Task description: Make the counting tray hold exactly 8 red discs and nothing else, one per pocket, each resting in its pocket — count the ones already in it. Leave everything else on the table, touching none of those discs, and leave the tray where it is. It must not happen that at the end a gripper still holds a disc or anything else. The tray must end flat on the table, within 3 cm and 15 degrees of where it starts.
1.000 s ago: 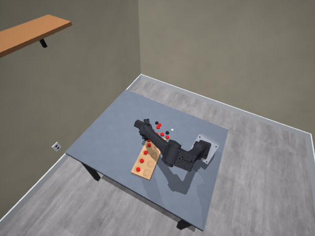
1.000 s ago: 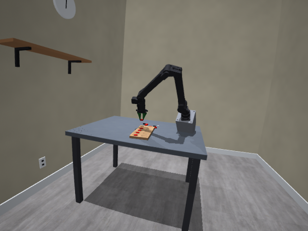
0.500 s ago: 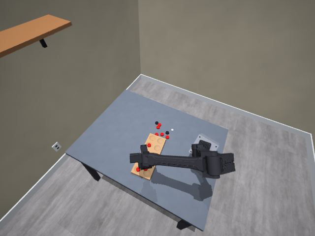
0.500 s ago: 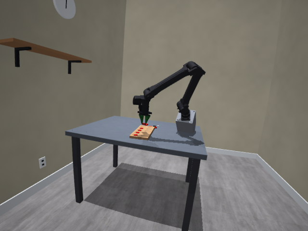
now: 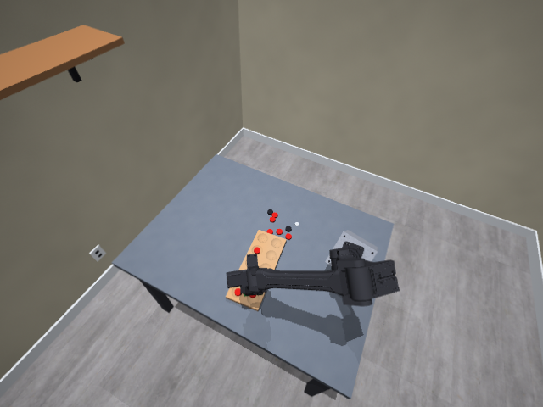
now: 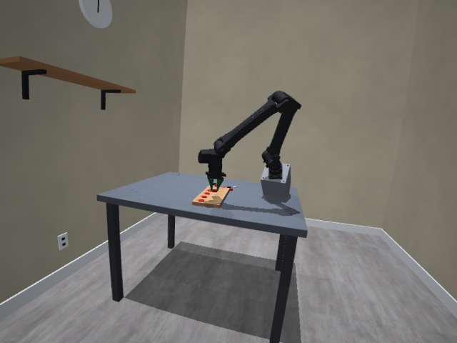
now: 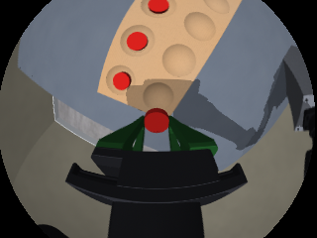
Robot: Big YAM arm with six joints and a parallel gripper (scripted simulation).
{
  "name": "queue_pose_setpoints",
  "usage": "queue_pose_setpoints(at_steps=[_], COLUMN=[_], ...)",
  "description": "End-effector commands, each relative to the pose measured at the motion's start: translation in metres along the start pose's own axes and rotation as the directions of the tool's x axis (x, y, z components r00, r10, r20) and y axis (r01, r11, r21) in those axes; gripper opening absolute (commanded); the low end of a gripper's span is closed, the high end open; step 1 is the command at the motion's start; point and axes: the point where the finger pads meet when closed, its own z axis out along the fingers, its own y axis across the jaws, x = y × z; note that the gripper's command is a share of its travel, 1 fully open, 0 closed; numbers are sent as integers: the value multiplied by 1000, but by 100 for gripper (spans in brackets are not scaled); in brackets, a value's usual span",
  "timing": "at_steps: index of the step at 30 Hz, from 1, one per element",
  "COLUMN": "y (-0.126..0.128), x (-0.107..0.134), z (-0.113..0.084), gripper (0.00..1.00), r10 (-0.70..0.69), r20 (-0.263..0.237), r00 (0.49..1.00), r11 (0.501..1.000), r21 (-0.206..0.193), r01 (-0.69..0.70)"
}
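The wooden counting tray (image 5: pixel 268 247) (image 6: pixel 216 201) (image 7: pixel 154 59) lies flat on the grey table (image 5: pixel 197 219). In the wrist view three red discs (image 7: pixel 121 79) (image 7: pixel 137 41) (image 7: pixel 159 5) sit in its left column of pockets, and the right column's pockets (image 7: pixel 178 57) are empty. My gripper (image 7: pixel 157 119) (image 6: pixel 215 183) is shut on a red disc (image 7: pixel 157 120) and holds it just above the empty pocket (image 7: pixel 160 94) at the tray's near end. In the top view the arm hides the tray's middle; one seated disc (image 5: pixel 256 250) shows beyond it.
Loose discs lie past the tray's far end: several red ones (image 5: pixel 279 231) (image 5: pixel 275 214), two black ones (image 5: pixel 270 212) (image 5: pixel 288 228) and a small white one (image 5: pixel 296 224). The robot base (image 5: pixel 350 249) (image 6: pixel 275 182) stands at the table's right side.
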Motion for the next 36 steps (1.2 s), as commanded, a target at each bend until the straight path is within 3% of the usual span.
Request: queue_pose_setpoints(at_steps=[1, 3, 6, 8, 9, 11, 13, 23, 36], y=[-2, -3, 2, 2, 10, 13, 3, -3, 0], x=[-3, -2, 0, -3, -2, 2, 0, -2, -4], z=[26, 45, 56, 56, 42, 44, 59, 71, 70], gripper=[0, 0, 0, 0, 0, 0, 0, 0, 0], r10=[38, 38, 33, 38, 34, 26, 33, 38, 37], r20=[-3, -3, -5, -3, -1, -6, -6, -5, -3], r00=[999, 999, 999, 999, 999, 1000, 999, 999, 999], r11=[999, 999, 999, 999, 999, 999, 999, 999, 999], r21=[18, 18, 9, 8, -30, -31, 8, 17, 10], r01=[-38, -38, -33, -38, -35, -26, -33, -38, -37])
